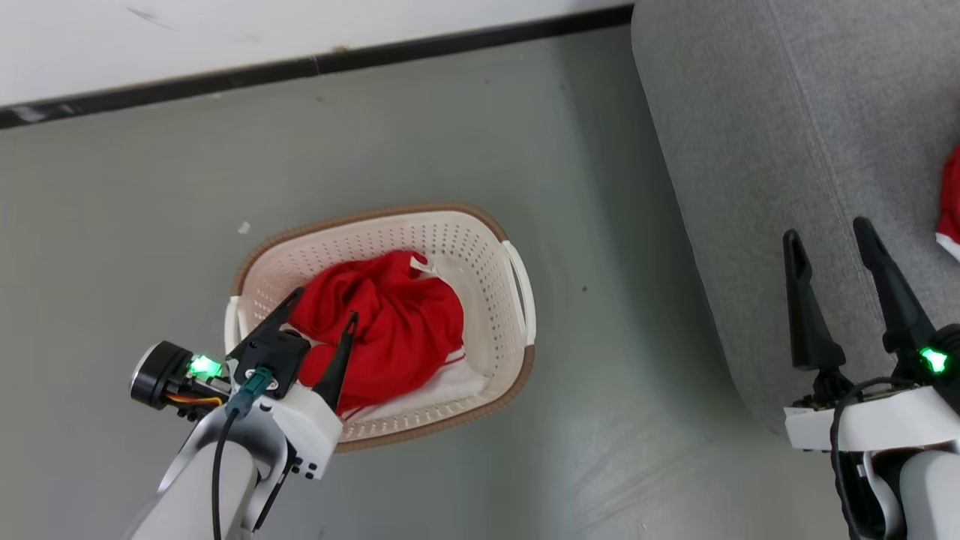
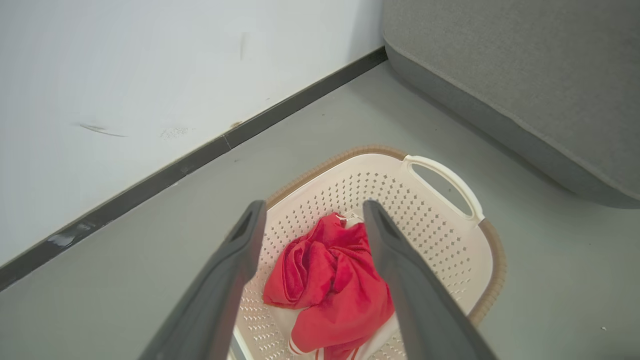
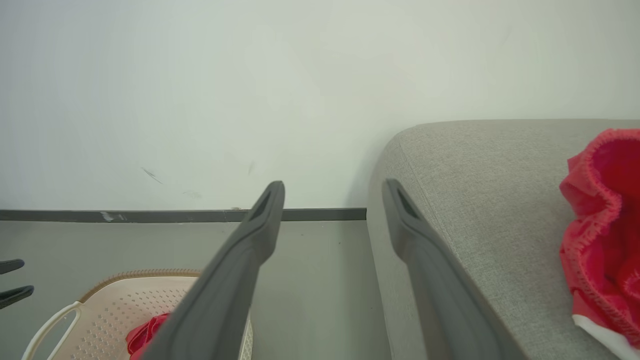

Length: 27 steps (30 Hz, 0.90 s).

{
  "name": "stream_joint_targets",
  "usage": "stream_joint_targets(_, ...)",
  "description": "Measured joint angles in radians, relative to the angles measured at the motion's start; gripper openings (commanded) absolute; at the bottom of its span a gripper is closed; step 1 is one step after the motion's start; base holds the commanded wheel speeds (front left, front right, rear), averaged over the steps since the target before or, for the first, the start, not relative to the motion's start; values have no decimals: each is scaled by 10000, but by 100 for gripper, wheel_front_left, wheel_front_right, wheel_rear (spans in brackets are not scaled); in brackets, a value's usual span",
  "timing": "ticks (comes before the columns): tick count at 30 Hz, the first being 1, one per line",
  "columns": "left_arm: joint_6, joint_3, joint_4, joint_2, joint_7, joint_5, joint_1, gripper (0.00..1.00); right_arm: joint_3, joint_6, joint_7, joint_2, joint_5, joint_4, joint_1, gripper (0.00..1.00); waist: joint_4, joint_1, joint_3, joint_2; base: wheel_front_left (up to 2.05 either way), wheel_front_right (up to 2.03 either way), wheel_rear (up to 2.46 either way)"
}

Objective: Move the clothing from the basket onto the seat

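Red clothing (image 1: 397, 330) bunches in the basket (image 1: 480, 247) just ahead of the left gripper (image 1: 324, 306), its 2 fingers (image 1: 339, 360) spread wide, empty; the right gripper (image 1: 826, 229), likewise spread and empty, stands farther off.

Floor (image 1: 420, 135): grey, smooth, meets white wall (image 1: 225, 37) at dark skirting strip (image 1: 315, 67).
Directly on floor: basket (image 1: 465, 240), upright, near the wall; seat (image 1: 787, 135) to its right, apart, bare floor between.
Small pale fleck (image 1: 244, 227) just beside basket rim.
On seat: one red garment (image 1: 951, 199), white edging, cut off by the frame edge.
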Motion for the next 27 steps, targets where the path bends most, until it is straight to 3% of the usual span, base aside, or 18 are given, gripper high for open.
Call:
stream_joint_targets(14, -174, -313, 1133, 84, 0, 554, -1197, 100, -13, 2, -12, 12, 332, -13, -881, 100, -770, 0, 1618, 0, 0, 0, 0)
stream_joint_targets(27, -339, -631, 2069, 523, -21, 1235, -1962, 100, 84, 2, -81, 21, 965, -17, -1768, 100, -1448, 0, 2757, 0, 0, 0, 0)
